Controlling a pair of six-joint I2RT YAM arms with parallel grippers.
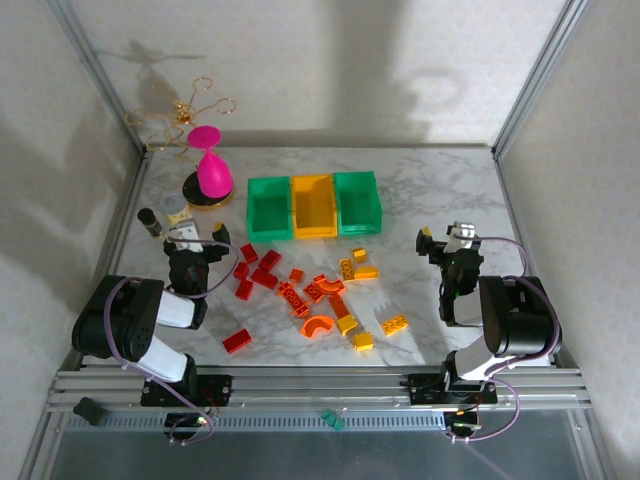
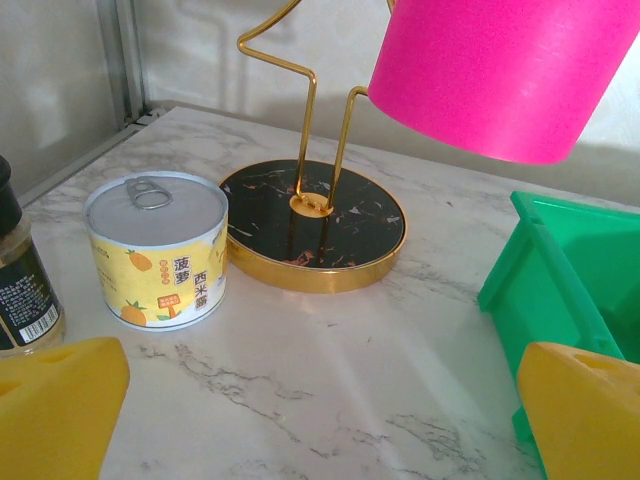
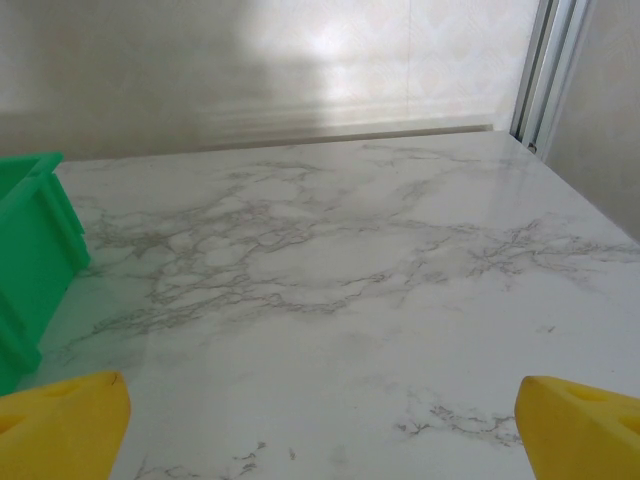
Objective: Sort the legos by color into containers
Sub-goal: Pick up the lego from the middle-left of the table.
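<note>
Marble table (image 1: 440,190) under everything. At upper centre of the top view, three bins side by side in a row: left green bin (image 1: 268,205), yellow bin (image 1: 313,208), right green bin (image 1: 358,202). Just below the row, around frame centre, legos (image 1: 300,295) scattered loose on the marble, outside every bin: reds toward the left, oranges in the middle, yellows toward the right, with a red brick (image 1: 237,340) apart at the lower left of the spread and an orange arch (image 1: 318,325) near its lower edge. Left gripper (image 1: 195,240) at centre left, just left of the reds, spread wide and grasping nothing; in its wrist view, yellow fingertips (image 2: 60,400) in the two bottom corners, a can (image 2: 157,250) at left, a bottle (image 2: 20,270) on the left edge, a black-and-gold base (image 2: 313,225) at centre, a pink hourglass (image 2: 510,70) at upper right, a corner of green bin at right. Right gripper (image 1: 445,240) at centre right, well apart from the yellows, likewise released and bare; in its wrist view, yellow tips in the bottom corners, plain marble between them, green bin wall on the left edge.
</note>
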